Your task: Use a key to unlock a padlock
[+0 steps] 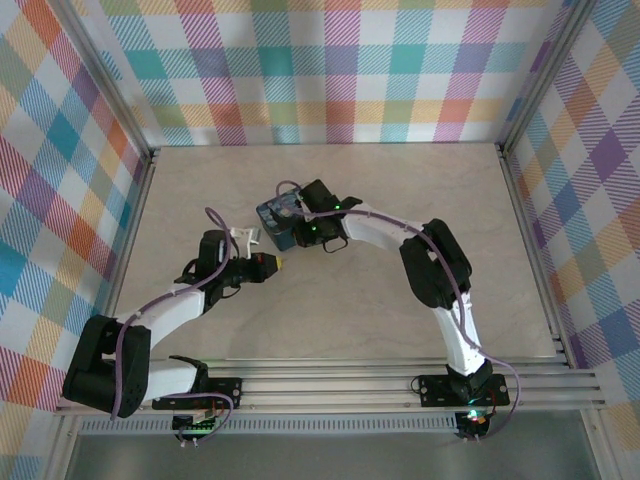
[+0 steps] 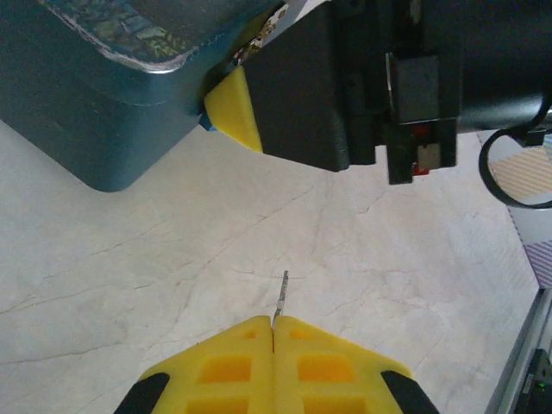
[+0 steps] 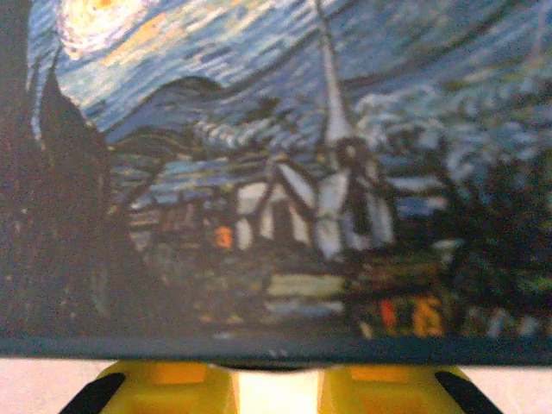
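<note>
- box (image 3: 276, 172): swirly blue and yellow night-sky painting on top, dark teal sides
- key (image 2: 281, 297): pale grey metal
- left gripper (image 2: 272, 332): yellow fingertips, black behind
- worktop (image 1: 420, 200): pale beige with faint marble veins
- walls (image 1: 330, 70): pastel plaid in many colours

Box (image 3: 276, 172): top is a printed painting with a slight gloss. Sides are smooth dark teal with a faint sheen; material cannot be told. The rim edge is rubbed pale.
Key (image 2: 280, 297): thin bare metal, grey, dull shine.
Left end effector (image 2: 273, 328): yellow moulded plastic fingers, matt, with recessed pockets.
Right end effector (image 3: 278, 390): same yellow plastic; housing is matt black plastic.
Table (image 2: 129, 259): pale, smooth, matt, with fine marble-like veins.
Walls (image 1: 300, 70): plaid print, matt.
Frame rails (image 1: 330, 385): grooved silvery metal.
</note>
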`<action>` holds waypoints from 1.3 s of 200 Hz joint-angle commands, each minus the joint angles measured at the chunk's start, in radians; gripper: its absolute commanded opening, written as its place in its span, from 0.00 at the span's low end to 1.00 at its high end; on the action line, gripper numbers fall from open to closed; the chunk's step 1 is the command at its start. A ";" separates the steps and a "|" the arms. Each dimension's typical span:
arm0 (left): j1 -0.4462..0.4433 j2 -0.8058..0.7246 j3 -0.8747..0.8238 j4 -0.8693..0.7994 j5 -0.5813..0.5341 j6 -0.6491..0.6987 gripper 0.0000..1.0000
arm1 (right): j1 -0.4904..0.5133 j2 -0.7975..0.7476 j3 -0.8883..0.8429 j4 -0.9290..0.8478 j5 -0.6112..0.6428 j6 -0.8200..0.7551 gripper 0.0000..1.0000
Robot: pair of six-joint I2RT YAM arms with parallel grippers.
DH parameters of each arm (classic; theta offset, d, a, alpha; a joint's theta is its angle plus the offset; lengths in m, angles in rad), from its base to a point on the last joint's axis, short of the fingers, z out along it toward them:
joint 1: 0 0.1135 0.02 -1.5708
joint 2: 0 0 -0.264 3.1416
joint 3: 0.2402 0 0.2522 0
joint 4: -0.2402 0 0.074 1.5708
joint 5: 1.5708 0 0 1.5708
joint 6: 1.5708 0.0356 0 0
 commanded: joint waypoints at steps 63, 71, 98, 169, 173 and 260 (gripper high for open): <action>-0.091 0.100 0.061 0.089 -0.063 0.035 0.00 | -0.027 -0.228 -0.229 0.020 -0.053 0.162 0.00; -0.096 0.110 0.072 0.091 -0.067 0.035 0.00 | -0.027 -0.242 -0.249 0.025 -0.054 0.185 0.00; -0.101 0.129 0.100 0.104 -0.072 0.030 0.00 | -0.021 -0.275 -0.293 0.034 -0.071 0.253 0.00; -0.101 0.067 0.059 0.141 -0.074 0.036 0.00 | -0.023 -0.295 -0.197 -0.032 -0.076 0.315 0.00; -0.101 0.058 0.048 0.154 -0.074 0.035 0.00 | -0.026 -0.293 -0.189 -0.035 -0.081 0.318 0.00; -0.155 -0.010 -0.087 0.408 -0.147 0.054 0.00 | -0.084 -0.276 -0.115 -0.113 -0.239 0.343 0.00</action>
